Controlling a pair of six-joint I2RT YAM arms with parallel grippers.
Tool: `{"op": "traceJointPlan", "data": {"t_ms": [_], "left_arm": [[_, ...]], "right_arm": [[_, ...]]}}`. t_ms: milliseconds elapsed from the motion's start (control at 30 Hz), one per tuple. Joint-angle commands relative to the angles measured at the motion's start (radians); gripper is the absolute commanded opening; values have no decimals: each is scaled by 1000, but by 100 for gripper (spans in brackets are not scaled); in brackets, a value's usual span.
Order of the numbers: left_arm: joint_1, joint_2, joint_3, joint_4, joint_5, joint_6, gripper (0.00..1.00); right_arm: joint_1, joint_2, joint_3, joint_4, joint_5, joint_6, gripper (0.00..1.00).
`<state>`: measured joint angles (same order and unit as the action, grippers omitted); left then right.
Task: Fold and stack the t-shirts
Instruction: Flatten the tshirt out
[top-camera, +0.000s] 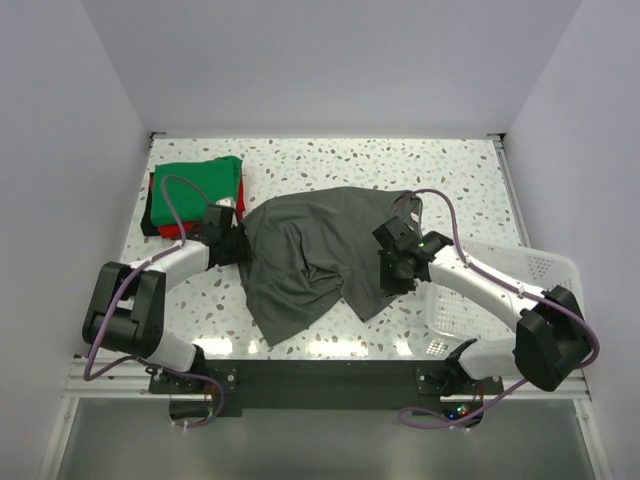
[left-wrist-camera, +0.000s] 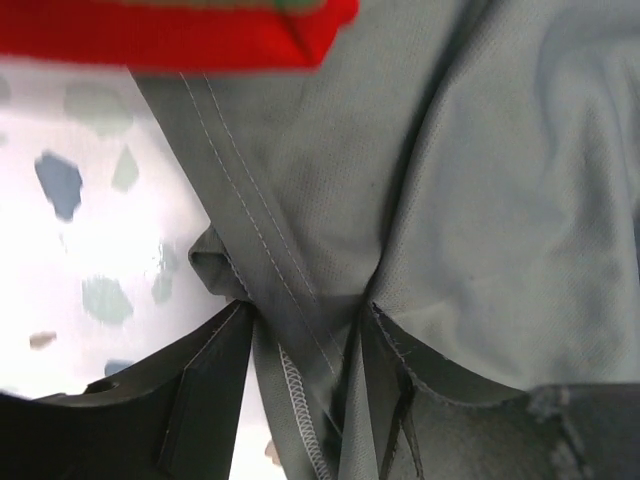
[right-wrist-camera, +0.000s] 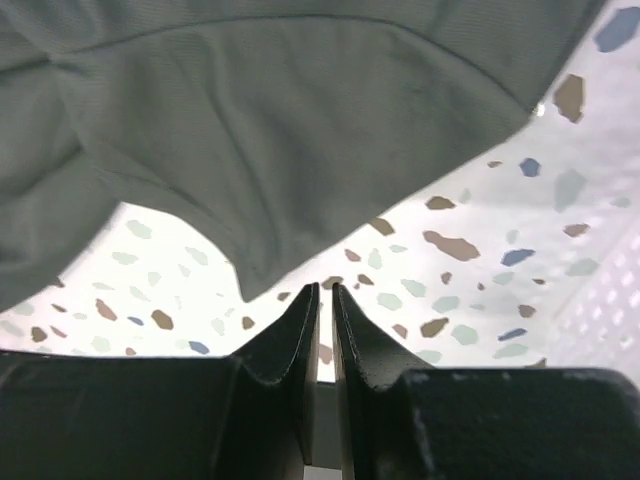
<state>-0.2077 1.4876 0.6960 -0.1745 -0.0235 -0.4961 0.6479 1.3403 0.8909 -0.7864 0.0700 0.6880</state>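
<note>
grey t-shirt (top-camera: 315, 260): crumpled and unfolded at the middle of the table (top-camera: 330, 165), lying between the two grippers.
left gripper (left-wrist-camera: 308, 315): at the left edge of the grey t-shirt; jaws apart, a stitched hem strip running between them and touching both fingers.
right gripper (right-wrist-camera: 325, 290): at the right edge of the grey t-shirt, low over the table; fingers almost together with only a thin slit, nothing in it; cloth edge just beyond the tips.
green t-shirt (top-camera: 200, 178): folded, at the far left corner of the table, on top of the red t-shirt (left-wrist-camera: 180, 40).
red t-shirt: folded, its corner just beside the grey t-shirt, near the left gripper.
basket (top-camera: 520, 265): white mesh, at the right edge of the table, beside the right arm.
</note>
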Motion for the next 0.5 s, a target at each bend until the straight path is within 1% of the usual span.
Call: {"op": "traceJointPlan", "data": {"t_ms": [0, 33, 67, 100, 133, 200, 233, 333, 467], "left_arm": [[10, 74, 11, -5, -50, 36, 51], [10, 77, 16, -8, -59, 40, 50], [10, 82, 22, -10, -65, 47, 44], [10, 80, 29, -8, -69, 50, 41], [10, 76, 30, -3, -61, 51, 39], [10, 60, 30, 21, -21, 54, 39], [10, 56, 30, 27, -10, 53, 39], [11, 48, 36, 32, 5, 45, 38], [10, 43, 66, -14, -4, 59, 36]], "right_arm": [[4, -12, 40, -129, 85, -15, 14], [2, -7, 42, -140, 93, -16, 14], [2, -7, 43, -154, 97, -15, 14], [2, -6, 43, -154, 93, -21, 15], [4, -6, 45, -152, 90, -22, 18], [2, -6, 59, -129, 76, -44, 26], [4, -4, 63, -117, 48, -47, 36], [4, 23, 82, -54, -22, -59, 47], [4, 95, 132, 45, -68, -54, 54]]}}
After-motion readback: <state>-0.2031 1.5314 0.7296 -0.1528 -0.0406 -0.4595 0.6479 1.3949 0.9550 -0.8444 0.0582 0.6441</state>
